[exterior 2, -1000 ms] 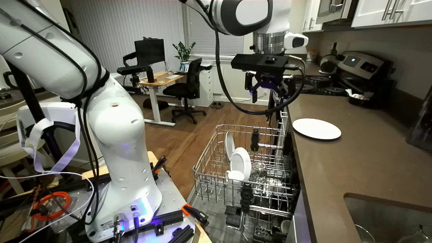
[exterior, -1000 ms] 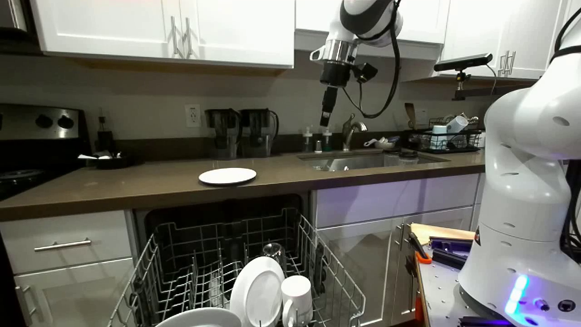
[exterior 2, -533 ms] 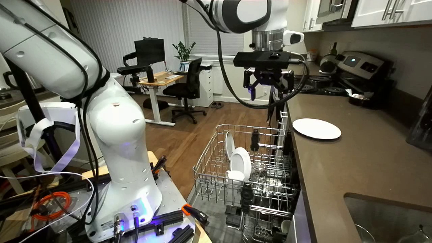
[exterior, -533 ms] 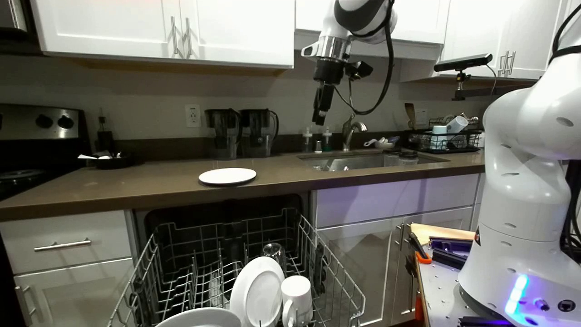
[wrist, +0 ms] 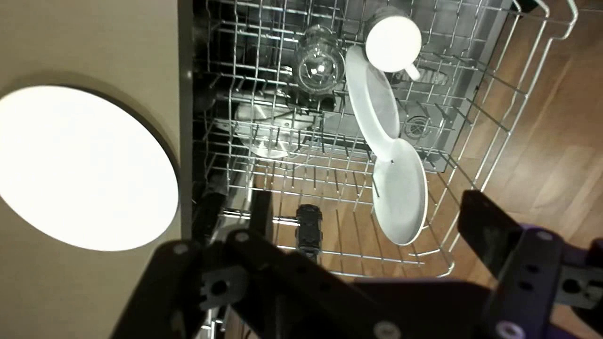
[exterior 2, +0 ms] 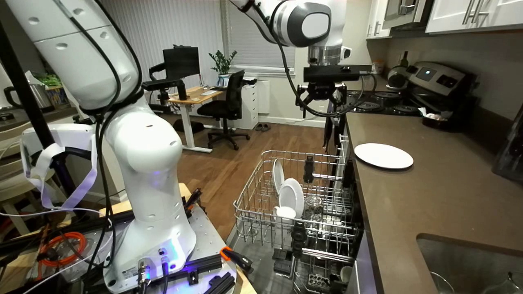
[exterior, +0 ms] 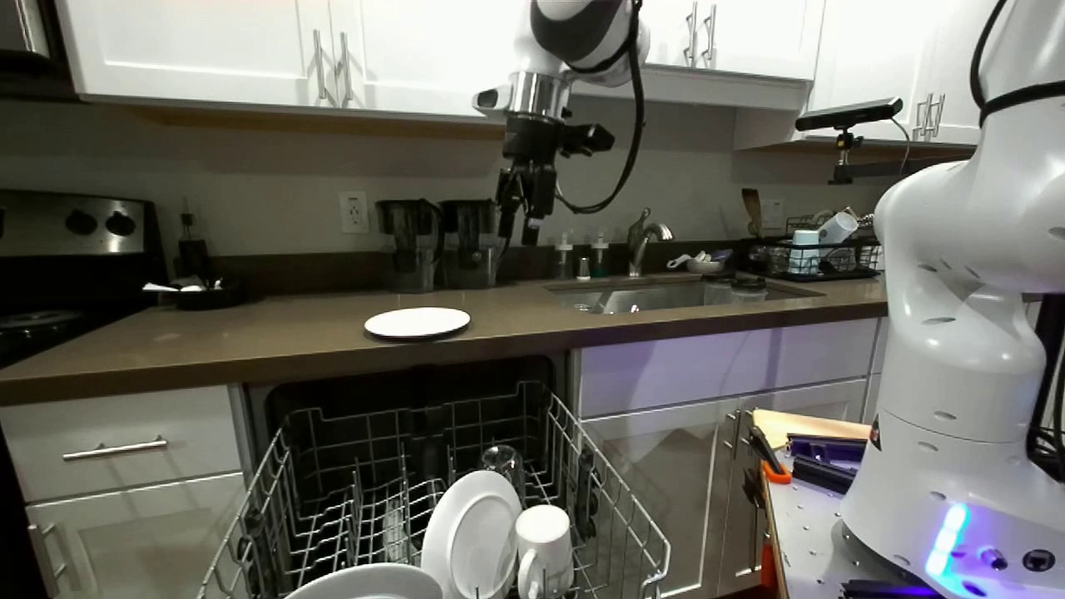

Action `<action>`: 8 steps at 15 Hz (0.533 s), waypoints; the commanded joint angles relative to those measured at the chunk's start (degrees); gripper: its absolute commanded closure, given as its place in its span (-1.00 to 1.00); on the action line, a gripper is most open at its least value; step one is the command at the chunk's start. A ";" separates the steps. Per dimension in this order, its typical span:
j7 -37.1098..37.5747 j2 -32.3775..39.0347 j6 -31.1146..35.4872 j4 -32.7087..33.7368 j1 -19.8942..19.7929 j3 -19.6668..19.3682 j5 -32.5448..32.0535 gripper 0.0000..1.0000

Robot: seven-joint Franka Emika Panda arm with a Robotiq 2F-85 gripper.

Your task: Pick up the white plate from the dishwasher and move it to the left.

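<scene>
The white plate (exterior: 470,532) leans upright in the pulled-out rack of the dishwasher (exterior: 416,384). It also shows in an exterior view (exterior 2: 291,199) and in the wrist view (wrist: 365,103), where its rim is seen from above. A smaller white plate (wrist: 401,193) stands beside it, edge-on in an exterior view (exterior 2: 278,175). My gripper (exterior: 517,231) is high above the plates, apart from everything; it also shows in an exterior view (exterior 2: 321,108). In the wrist view its two fingers are spread wide with nothing between them (wrist: 366,202).
A white mug (exterior: 545,549) stands right beside the white plate, with a clear glass (wrist: 319,68) near it. Another flat white plate (exterior 2: 383,156) lies on the brown counter (exterior 2: 429,204). Wire rack walls (exterior: 616,481) surround the dishes. Two dark pitchers (exterior: 474,245) stand at the counter's back.
In an exterior view my gripper has moved left, away from the sink side, and turned a little. The arm's links shifted with it. The plates, mug and rack have not moved.
</scene>
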 commanded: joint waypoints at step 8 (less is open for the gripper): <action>-38.16 20.75 -8.51 12.88 -5.55 7.61 21.84 -1.00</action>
